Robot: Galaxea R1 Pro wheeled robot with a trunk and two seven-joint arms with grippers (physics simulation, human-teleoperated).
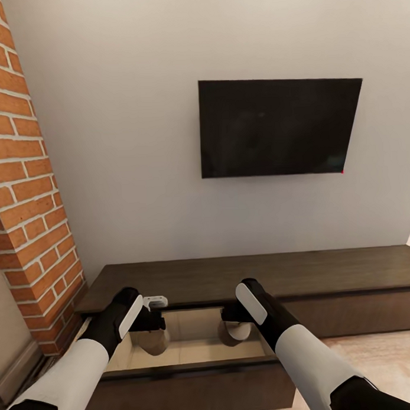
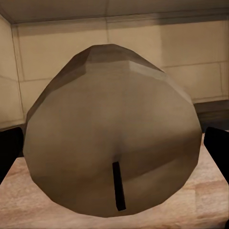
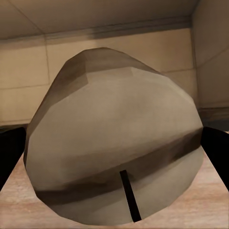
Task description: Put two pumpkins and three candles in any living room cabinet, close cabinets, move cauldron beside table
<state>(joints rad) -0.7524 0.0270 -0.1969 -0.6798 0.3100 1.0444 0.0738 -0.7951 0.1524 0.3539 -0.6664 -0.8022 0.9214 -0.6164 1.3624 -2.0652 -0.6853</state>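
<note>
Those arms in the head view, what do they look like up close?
Each arm has a smooth white forearm shell and a black wrist section with a white oval panel. The left gripper has a small white bracket beside its black body. The right gripper is black too. In the wrist views, the fingers are black slabs.

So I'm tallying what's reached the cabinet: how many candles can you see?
2. One candle sits between the left gripper's fingers, the other candle between the right gripper's, both over the open drawer of the cabinet. Any third may be hidden.
</note>
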